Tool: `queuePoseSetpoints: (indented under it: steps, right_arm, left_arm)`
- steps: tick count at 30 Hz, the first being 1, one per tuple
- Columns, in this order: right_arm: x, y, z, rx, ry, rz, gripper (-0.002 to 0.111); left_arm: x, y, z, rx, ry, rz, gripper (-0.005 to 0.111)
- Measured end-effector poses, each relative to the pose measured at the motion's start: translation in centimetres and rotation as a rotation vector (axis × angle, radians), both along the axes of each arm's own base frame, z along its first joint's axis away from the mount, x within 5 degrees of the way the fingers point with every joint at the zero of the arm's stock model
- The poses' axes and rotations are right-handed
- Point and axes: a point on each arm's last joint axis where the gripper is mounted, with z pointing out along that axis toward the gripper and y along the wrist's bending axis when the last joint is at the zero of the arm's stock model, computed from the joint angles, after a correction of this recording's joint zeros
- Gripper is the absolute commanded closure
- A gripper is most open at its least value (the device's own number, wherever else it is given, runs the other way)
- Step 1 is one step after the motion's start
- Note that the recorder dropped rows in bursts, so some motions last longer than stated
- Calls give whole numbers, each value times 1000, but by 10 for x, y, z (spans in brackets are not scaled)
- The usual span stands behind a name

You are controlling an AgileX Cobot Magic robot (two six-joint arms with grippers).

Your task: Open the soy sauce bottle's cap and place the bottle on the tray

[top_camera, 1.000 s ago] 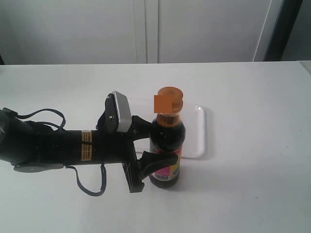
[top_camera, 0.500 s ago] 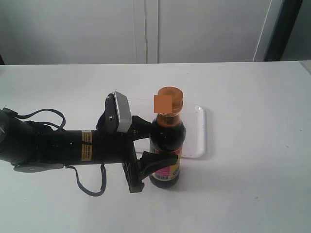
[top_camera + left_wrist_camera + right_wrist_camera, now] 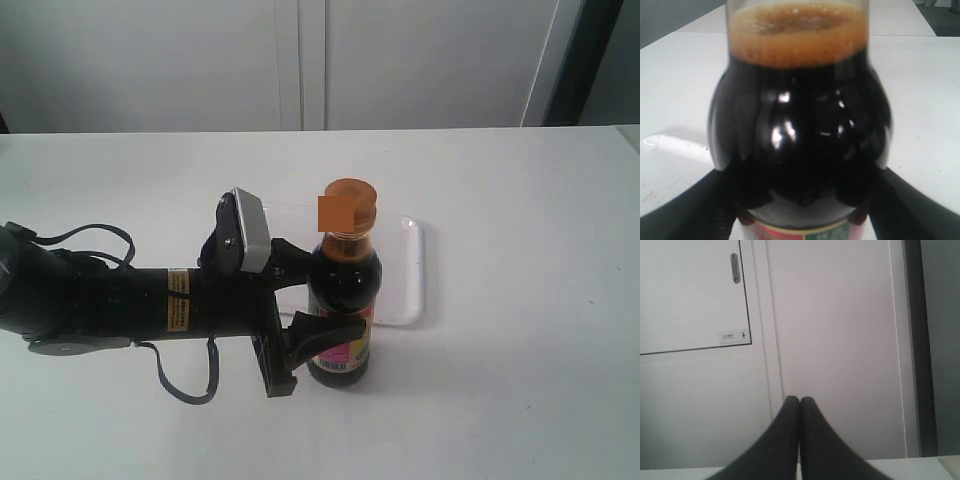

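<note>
I read L gripper clamped on soy sauce bottle body (cap seated). Bottle upright on table, just beside tray. R gripper fingers pressed together, holding nothing.

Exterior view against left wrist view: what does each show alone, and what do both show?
Only the exterior view shows the round orange-brown plastic cap on the small clear bottle of dark soy sauce, and the bottle standing on the white table in front of the flat white plastic tray, not on it. Only the left wrist view shows the brown foam on the liquid. Both show the bottle's body, the left gripper with a black finger on each side, and the tray, only its rim in the wrist view.
</note>
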Motion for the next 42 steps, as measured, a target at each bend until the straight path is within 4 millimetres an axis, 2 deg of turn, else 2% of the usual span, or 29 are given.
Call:
queuePoseSetpoints:
  steps: [6,11,18,22,28,33,37,42]
  right_arm:
    - [28,3,12,-35,118,-5,108]
    - [59,5,16,-96,288,-16,108]
    - [92,9,10,-177,506,-15,108]
    - [109,18,1,-262,628,37,108]
    - [126,39,-10,-353,860,168,108]
    - [136,58,-14,-443,1036,373,108]
    - [140,70,-11,-475,1094,522,108]
    - [148,80,-13,-470,1077,704,108]
  left_arm:
    - [0,0,0,0,0,0,107]
    - [0,0,0,0,0,0,107]
    - [0,0,0,0,-8,-2,107]
    - [0,0,0,0,-8,-2,107]
    - [0,0,0,0,-8,-2,107]
    - [0,0,0,0,-8,-2,107]
    - [0,0,0,0,-8,-2,107]
    - [0,0,0,0,-9,-3,107]
